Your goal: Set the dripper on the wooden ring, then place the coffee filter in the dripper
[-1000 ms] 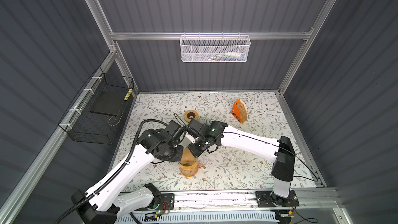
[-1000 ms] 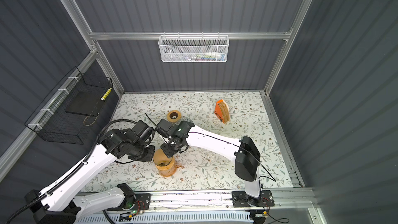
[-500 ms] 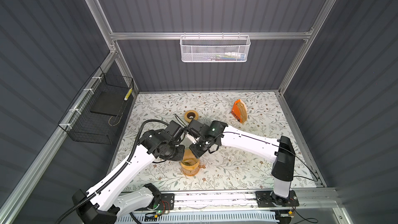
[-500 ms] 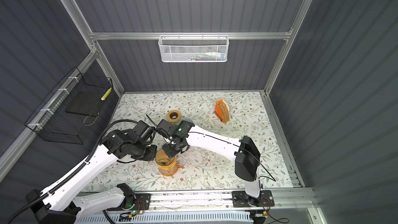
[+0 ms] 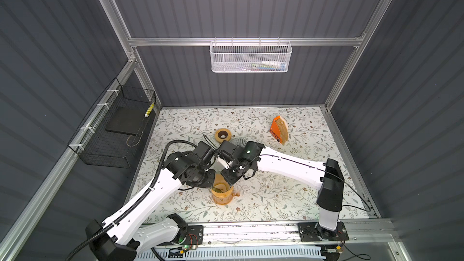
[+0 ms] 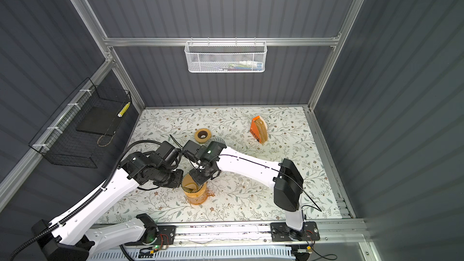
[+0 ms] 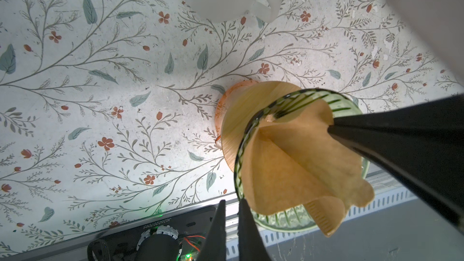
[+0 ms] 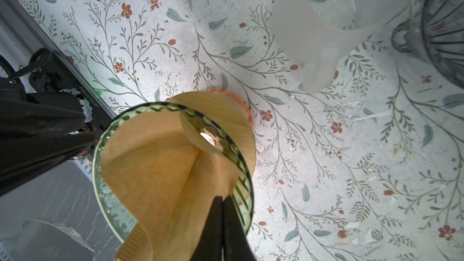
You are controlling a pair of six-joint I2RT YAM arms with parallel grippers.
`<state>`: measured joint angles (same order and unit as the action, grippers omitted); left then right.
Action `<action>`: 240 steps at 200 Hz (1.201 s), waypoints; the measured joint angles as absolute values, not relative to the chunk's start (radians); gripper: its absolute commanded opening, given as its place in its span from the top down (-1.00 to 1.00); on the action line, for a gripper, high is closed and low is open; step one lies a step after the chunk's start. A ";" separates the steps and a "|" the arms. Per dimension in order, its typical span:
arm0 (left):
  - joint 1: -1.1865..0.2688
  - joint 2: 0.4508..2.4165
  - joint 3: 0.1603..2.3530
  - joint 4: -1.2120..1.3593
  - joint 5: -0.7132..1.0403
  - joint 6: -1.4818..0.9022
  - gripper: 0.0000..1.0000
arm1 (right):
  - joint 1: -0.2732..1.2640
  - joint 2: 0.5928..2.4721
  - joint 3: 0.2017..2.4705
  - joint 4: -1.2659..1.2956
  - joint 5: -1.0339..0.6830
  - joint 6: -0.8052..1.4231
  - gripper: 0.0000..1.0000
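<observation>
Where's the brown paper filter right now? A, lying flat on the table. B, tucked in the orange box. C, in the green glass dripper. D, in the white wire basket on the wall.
C: both wrist views show the filter standing loosely folded inside the dripper, with its edges rising past the rim.

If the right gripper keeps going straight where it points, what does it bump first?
The coffee filter: the right gripper's shut jaws seem to pinch its edge. Past that paper, probably the green dripper's wall.
</observation>
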<state>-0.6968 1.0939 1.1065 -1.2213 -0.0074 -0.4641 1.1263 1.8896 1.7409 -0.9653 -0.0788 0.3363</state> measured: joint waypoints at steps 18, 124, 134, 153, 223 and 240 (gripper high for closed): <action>-0.697 1.094 1.106 -1.221 -0.008 -0.464 0.74 | 1.126 1.890 1.742 -0.966 -0.079 0.336 0.79; -0.697 1.092 1.123 -1.210 -0.008 -0.464 0.74 | 1.127 1.890 1.769 -0.986 -0.073 0.337 0.57; -0.697 1.092 1.126 -1.210 -0.008 -0.464 0.74 | 1.127 1.888 1.771 -0.985 -0.070 0.336 0.55; -0.697 1.092 1.127 -1.209 -0.007 -0.464 0.74 | 1.127 1.888 1.771 -0.985 -0.064 0.336 0.52; -0.702 1.097 1.127 -1.203 0.014 -0.460 0.74 | 1.129 1.866 1.771 -0.989 -0.037 0.340 0.42; -0.703 1.098 1.127 -1.199 0.018 -0.456 0.74 | 1.129 1.857 1.771 -0.989 -0.033 0.340 0.41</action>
<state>-0.7033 1.0977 1.1275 -1.1988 0.0181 -0.4561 1.1286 1.8572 1.7710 -0.9890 -0.0326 0.3405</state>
